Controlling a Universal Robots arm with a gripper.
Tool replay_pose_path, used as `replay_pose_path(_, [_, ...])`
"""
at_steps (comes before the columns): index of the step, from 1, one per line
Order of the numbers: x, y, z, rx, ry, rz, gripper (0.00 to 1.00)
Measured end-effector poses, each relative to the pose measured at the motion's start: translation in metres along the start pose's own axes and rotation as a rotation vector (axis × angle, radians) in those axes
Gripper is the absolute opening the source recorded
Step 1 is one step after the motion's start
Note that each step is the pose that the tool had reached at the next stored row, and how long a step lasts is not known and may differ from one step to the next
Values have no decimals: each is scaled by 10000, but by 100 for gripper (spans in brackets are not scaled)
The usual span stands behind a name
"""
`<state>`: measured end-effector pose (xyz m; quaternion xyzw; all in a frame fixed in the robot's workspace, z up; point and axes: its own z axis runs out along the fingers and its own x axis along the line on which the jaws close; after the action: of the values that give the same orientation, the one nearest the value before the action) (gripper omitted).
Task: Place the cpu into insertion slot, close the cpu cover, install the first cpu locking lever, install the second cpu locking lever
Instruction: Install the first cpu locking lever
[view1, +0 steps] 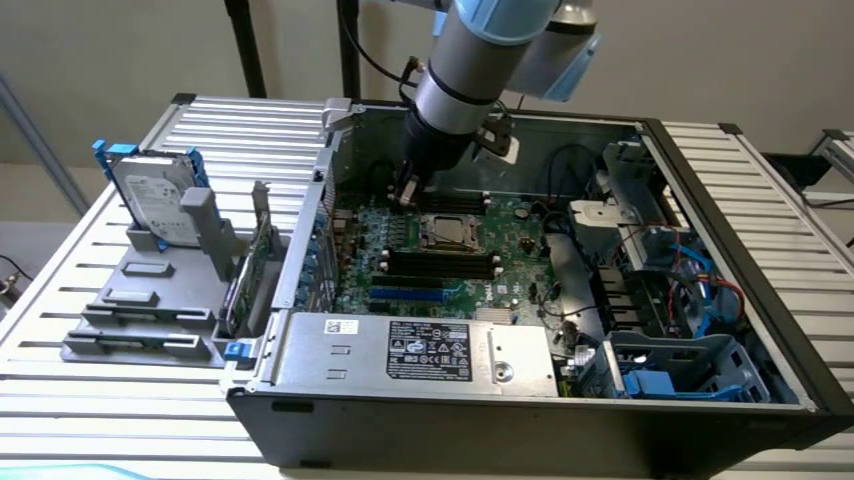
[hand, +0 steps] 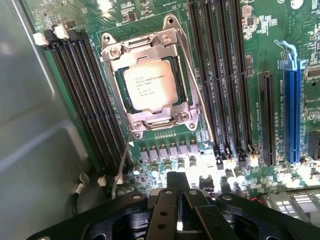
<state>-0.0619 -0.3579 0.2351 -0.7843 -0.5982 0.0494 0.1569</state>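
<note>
Scene: an open computer case (view1: 534, 425) lies on a slatted metal table (view1: 747, 200), its green motherboard (view1: 514, 225) facing up.
Arm: the grey arm (view1: 461, 70) comes down from above at a slight tilt into the case, its wrist low over the motherboard's far edge as the exterior view shows it.
Claw: the gripper (hand: 178, 177) hangs above the board just beside the socket, its 2 fingers pressed together with nothing between them.
Chip: the cpu (hand: 150, 87) lies flat in the insertion slot (hand: 120, 95) near the middle of the motherboard.
Cover: the cpu cover (hand: 145, 50) is down over the chip, whose silvery top shows through the window.
Levers: 1 thin rod (hand: 197, 95) runs along the socket's side; a 2nd rod (hand: 122, 165) angles away from a socket corner toward the claw.
Flanks: black memory slots (hand: 85, 95) line 2 opposite sides of the socket.
Aside: a hard drive (view1: 154, 195) stands in a grey rack at the table's edge on the exterior view's left.
</note>
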Motion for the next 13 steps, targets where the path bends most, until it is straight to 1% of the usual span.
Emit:
replay_pose_path(3, [1,-9,-17,18,199,212,11])
replay_pose_path(4, [0,-12,-17,15,237,285,11])
replay_pose_path(8, [-11,-51,-7,11,328,442,11])
replay_pose_path(13, [-36,-133,14,32,534,602,11])
